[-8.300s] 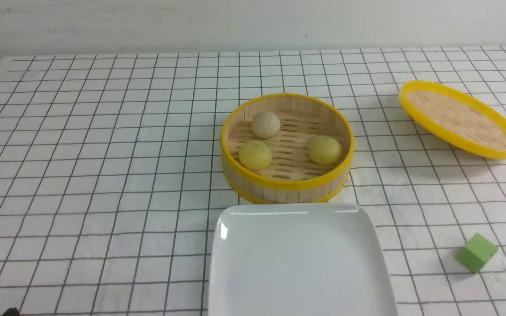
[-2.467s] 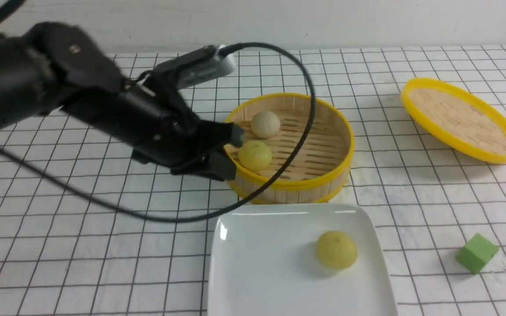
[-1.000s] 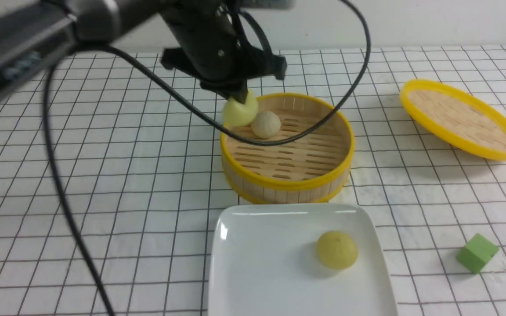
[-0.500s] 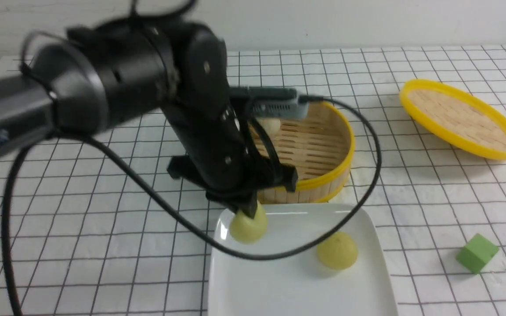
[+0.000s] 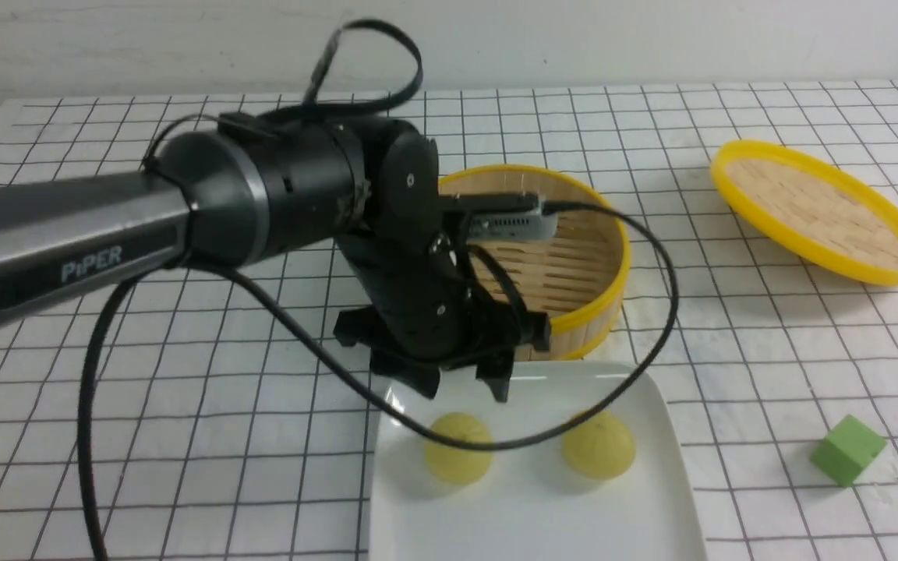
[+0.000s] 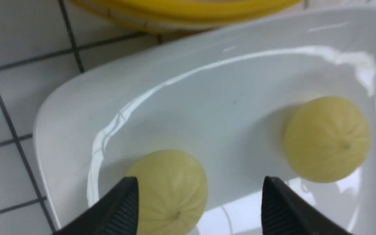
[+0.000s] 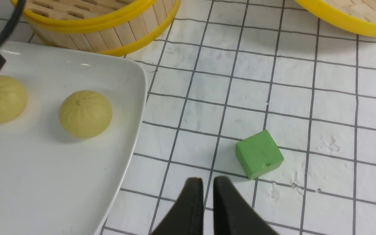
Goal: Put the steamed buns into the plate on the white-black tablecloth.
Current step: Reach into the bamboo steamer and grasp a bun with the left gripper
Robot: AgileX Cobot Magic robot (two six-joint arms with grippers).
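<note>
A white cloth with a thin black grid of squares, the white-black tablecloth (image 5: 184,436), is covering the whole surface and wrinkling slightly in places

A black and grey left arm (image 5: 184,210) is reaching in from the robot's left, crossing over the cloth and bending down at the wrist toward the near middle, with a black cable looping around it

A large glossy white rounded-square plate (image 5: 652,499) is lying on the cloth at the near centre, its far edge just beside a round bamboo steamer with a yellow rim (image 5: 581,234); the arm's wrist is hiding the steamer's left part

A round woven lid with a yellow rim (image 5: 819,210) is resting tilted on the cloth well off to the right

The left hand (image 5: 463,387) is hanging over the plate's far left corner with its fingers spread wide, gripping nothing; a pale yellow-green dome-shaped steamed bun (image 5: 458,446) is sitting on the plate right beneath it, clear of both fingertips

The right hand (image 7: 207,181) is hovering over the cloth to the right of the plate, its fingers drawn almost together with only a thin slit between them, gripping nothing

A second pale yellow-green bun (image 5: 598,444) is sitting on the plate to the right of the first, apart from it

A small green cube (image 5: 846,449) is lying on the cloth to the right of the plate, near the right hand
</note>
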